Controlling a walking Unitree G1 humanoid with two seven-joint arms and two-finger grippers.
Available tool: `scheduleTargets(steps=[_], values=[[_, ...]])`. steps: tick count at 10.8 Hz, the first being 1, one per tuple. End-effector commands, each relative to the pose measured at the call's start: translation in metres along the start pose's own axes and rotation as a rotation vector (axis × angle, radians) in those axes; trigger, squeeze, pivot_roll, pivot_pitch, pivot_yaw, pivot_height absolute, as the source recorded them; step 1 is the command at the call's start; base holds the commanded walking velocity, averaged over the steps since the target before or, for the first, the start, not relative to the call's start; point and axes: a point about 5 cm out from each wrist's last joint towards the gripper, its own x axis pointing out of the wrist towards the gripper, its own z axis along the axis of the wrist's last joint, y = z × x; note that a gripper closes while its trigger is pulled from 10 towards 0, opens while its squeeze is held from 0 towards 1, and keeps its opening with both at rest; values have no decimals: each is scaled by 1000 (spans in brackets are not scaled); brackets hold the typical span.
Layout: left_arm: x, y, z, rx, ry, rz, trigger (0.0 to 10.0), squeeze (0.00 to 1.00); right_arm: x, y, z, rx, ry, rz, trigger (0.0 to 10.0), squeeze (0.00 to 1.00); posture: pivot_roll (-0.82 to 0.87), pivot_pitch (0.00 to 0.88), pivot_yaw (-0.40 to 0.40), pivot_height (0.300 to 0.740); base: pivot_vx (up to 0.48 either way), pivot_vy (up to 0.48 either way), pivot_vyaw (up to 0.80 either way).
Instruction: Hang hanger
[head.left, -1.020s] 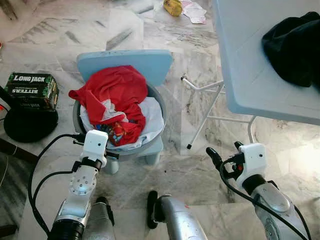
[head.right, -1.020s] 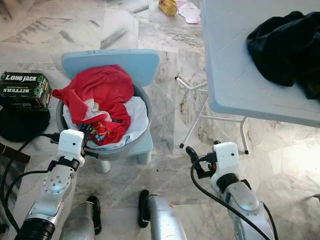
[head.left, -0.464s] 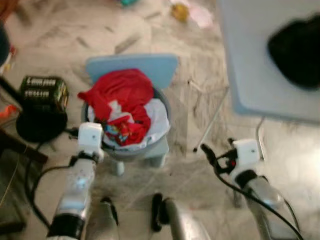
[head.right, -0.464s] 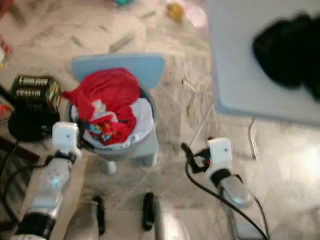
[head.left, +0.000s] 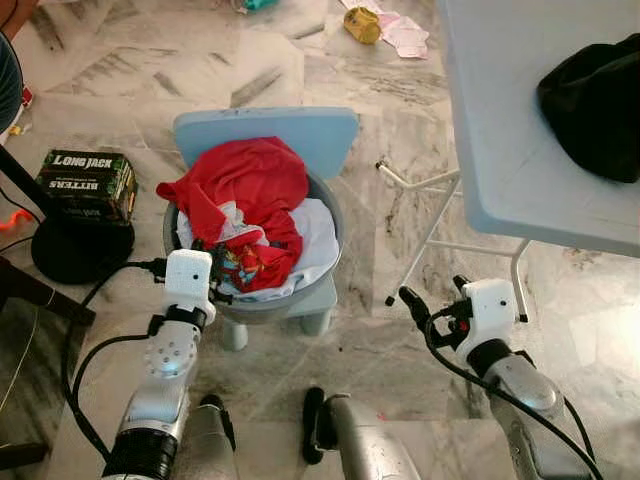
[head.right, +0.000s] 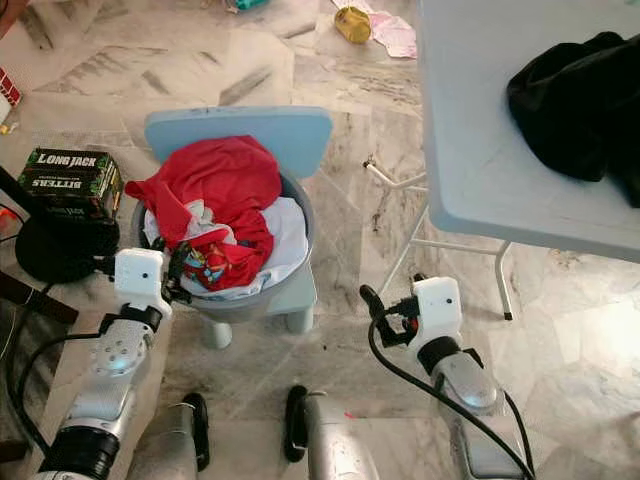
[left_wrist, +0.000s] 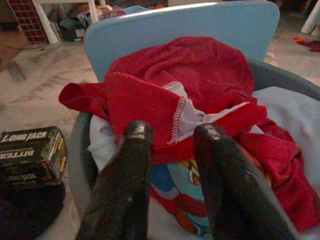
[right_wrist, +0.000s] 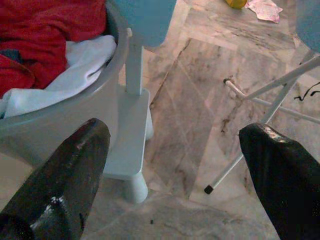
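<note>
1. Progress looks close to nil: we see no hanger anywhere, so we cannot say where it is, and nothing has been hung as far as these views tell.

2. Our left claw (left_wrist: 170, 165) sits at the near rim of the grey basin (head.left: 322, 200), fingers (left_wrist: 125, 185) parted with only a narrow gap, grasping nothing, pointed at the red cloth (head.left: 245, 180) heaped on a white cloth (head.left: 315, 235).

3. That basin rests on a small blue stool (head.left: 270, 128). If a hanger is buried in the laundry, we judge the pile must be searched first.

4. Our right claw (right_wrist: 175, 165) hangs low over the marble floor (head.left: 370, 340), between the stool and the counter (head.left: 500, 120), spread wide and empty.

5. On the counter lies a black garment (head.left: 595, 105), well apart from both claws. A green box (head.left: 85, 180) sits on the floor beyond the basin on our left.

6. Everything remains: find the hanger, grip it, carry it to a rail. No rail is visible here.
</note>
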Motion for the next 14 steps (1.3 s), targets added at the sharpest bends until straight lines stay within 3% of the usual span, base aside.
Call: scheduleTargets(steps=[1,3,4,5,6,7,10,12,13,14], values=[[-5,-4,-7,-10,33,-21,10000,1000,-3,-4,-3,-9,7,-12,10000,0,-65,224,-173,740,0,0,0],[-7,-3,-10,-5,66,-56,10000,1000,8,-1,2,8,-32,-28,10000,0,-30,211,-138,740,0,0,0],[-7,1,-13,50,94,-51,10000,757,12,1,2,16,-45,-34,10000,0,-13,207,-121,740,0,0,0],[-6,5,-11,73,88,-57,10000,0,17,4,2,27,-59,-45,10000,0,-5,203,-104,740,0,0,0],[-5,8,-9,61,77,-73,10000,0,20,4,3,34,-70,-60,10000,0,3,198,-85,740,0,0,0],[-3,15,-2,18,59,-88,10000,1000,24,-1,5,46,-91,-101,10000,0,15,190,-60,740,0,0,0],[-1,17,5,3,38,-97,10000,1000,30,-1,3,51,-111,-124,10000,0,35,172,-41,740,0,0,0],[-4,7,-1,5,84,-162,10000,1000,32,-1,3,49,-120,-130,10000,0,34,180,-46,740,0,0,0],[-2,9,-6,46,115,-188,10000,0,30,-2,2,45,-115,-123,10000,0,29,183,-48,740,0,0,0],[1,14,-9,59,135,-199,10000,0,26,-4,0,36,-107,-119,10000,0,19,191,-51,740,0,0,0]])
